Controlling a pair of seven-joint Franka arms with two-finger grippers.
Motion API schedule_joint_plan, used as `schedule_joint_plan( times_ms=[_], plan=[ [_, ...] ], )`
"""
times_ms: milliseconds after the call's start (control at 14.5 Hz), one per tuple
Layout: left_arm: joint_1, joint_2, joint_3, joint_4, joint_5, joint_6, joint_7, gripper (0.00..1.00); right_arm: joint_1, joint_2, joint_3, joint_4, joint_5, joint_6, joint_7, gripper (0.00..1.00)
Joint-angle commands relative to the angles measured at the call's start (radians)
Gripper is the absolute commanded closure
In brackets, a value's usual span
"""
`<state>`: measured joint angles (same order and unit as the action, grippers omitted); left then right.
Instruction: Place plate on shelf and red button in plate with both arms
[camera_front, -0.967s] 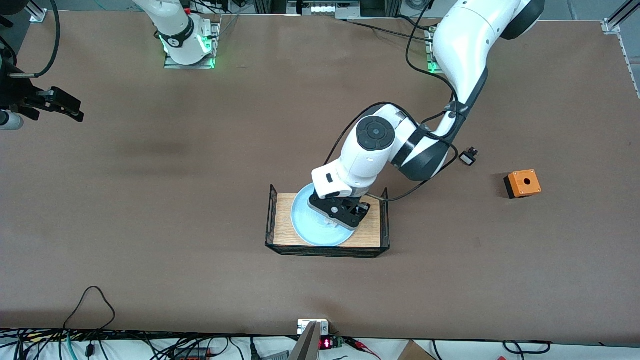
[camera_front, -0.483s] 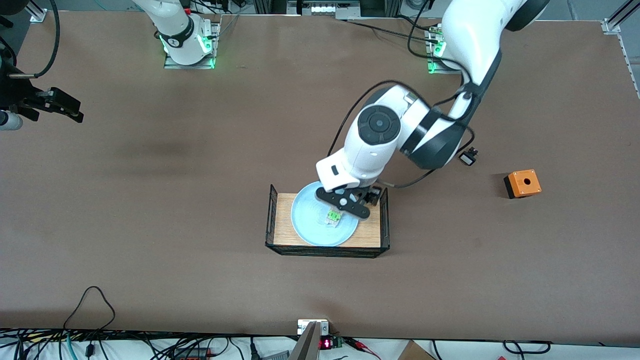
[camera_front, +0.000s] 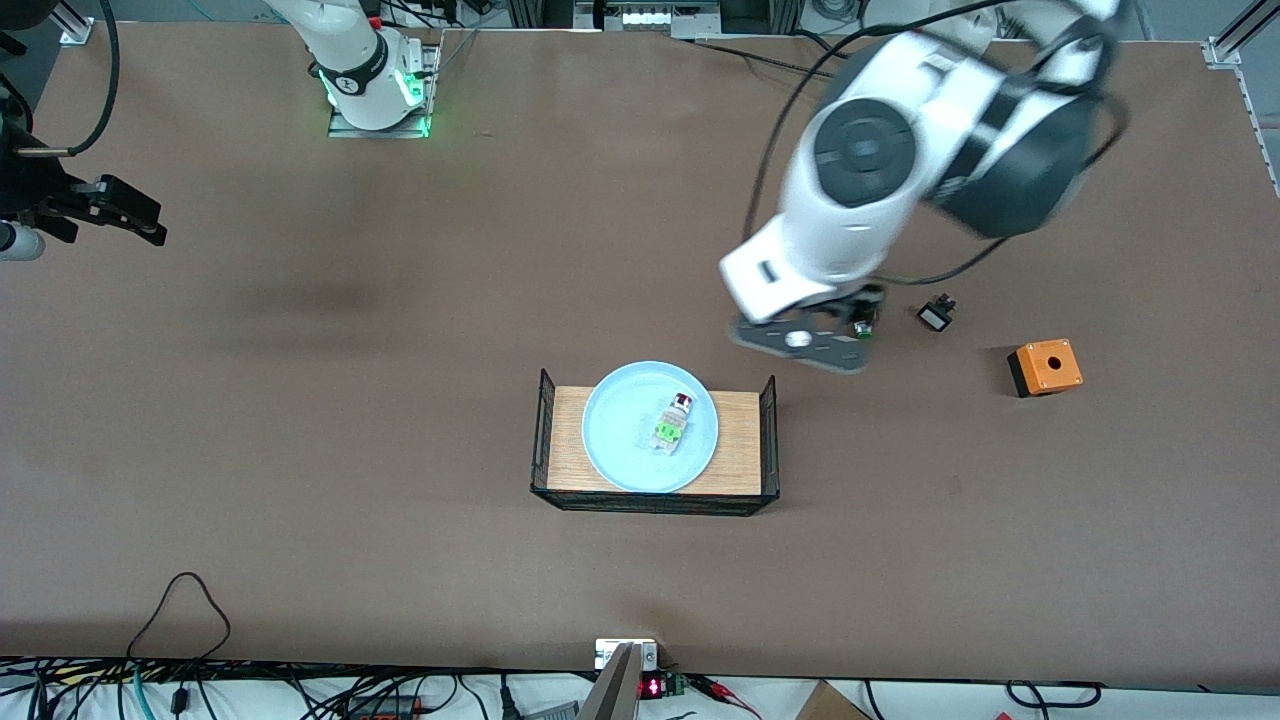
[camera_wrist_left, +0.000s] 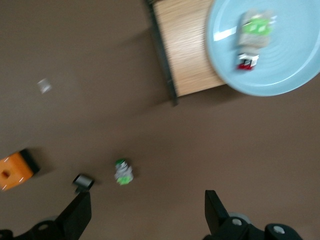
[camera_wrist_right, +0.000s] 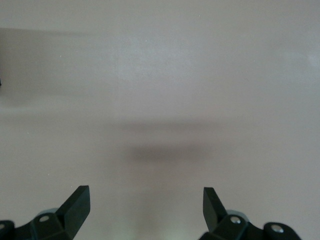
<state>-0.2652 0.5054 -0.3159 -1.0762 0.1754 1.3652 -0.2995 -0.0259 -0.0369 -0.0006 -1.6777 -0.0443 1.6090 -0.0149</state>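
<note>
Pale-blue plate is seated on the wooden tray with black wire ends, mid-desk; the red button is lying on the plate, off-centre toward the left arm's end, red tip pointing away from the front camera. Both task items look placed, judging by how things lie.

Left gripper is held up over bare desk between the tray and the orange box; jaws spread wide, nothing held. Right gripper is parked over bare desk at the right arm's end, jaws wide apart and empty; that arm is waiting.

Risks from here:
- Green-capped part and small black-and-white part sit on the desk under or beside the left gripper. A low sweep could knock them.
- Button is lying on its side on a smooth plate, so a roll toward the rim is possible if the tray gets bumped.
- Plate overhangs the tray's edge farthest from the front camera slightly; a nudge could tip it.
</note>
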Motion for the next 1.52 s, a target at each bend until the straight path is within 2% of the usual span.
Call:
schedule_joint_plan(
  times_ms=[0, 207, 483, 622, 829, 967, 1105, 1243, 1312, 1450],
  plan=[
    [0.055, -0.068, -0.008, -0.037, -0.005, -0.131, 0.008, 0.0, -0.009, -0.02, 0.004, -0.01, 0.017, 0.008, -0.005, 0.0],
    [0.07, -0.099, 0.004, -0.036, 0.006, -0.209, 0.008, 0.0, -0.009, -0.021, 0.004, -0.01, 0.017, 0.003, -0.005, 0.0],
    [0.199, -0.174, 0.003, -0.062, -0.014, -0.193, 0.011, 0.0, -0.009, -0.02, 0.004, -0.01, 0.017, -0.003, -0.005, 0.0],
    [0.25, -0.273, 0.029, -0.183, -0.039, -0.079, 0.01, 0.0, -0.009, -0.02, 0.004, -0.01, 0.017, -0.003, -0.005, 0.0],
    [0.265, -0.419, 0.197, -0.394, -0.221, 0.087, 0.032, 0.0, -0.009, -0.02, 0.004, -0.01, 0.017, -0.004, -0.005, 0.0],
    [0.265, -0.494, 0.248, -0.514, -0.231, 0.181, 0.196, 0.0, -0.009, -0.021, 0.004, -0.01, 0.015, -0.004, -0.005, 0.0],
    [0.259, -0.566, 0.288, -0.623, -0.225, 0.286, 0.241, 0.0, -0.009, -0.021, 0.004, -0.01, 0.015, -0.004, -0.005, 0.0],
    [0.253, -0.581, 0.288, -0.642, -0.191, 0.298, 0.243, 0.0, -0.009, -0.02, 0.004, -0.01, 0.015, -0.004, -0.005, 0.0],
    [0.242, -0.581, 0.281, -0.634, -0.116, 0.282, 0.243, 0.0, -0.009, -0.02, 0.004, -0.01, 0.015, -0.004, -0.005, 0.0],
    [0.241, -0.571, 0.271, -0.628, -0.093, 0.227, 0.249, 0.0, -0.009, -0.021, 0.004, -0.01, 0.015, -0.004, -0.005, 0.0]
  ],
)
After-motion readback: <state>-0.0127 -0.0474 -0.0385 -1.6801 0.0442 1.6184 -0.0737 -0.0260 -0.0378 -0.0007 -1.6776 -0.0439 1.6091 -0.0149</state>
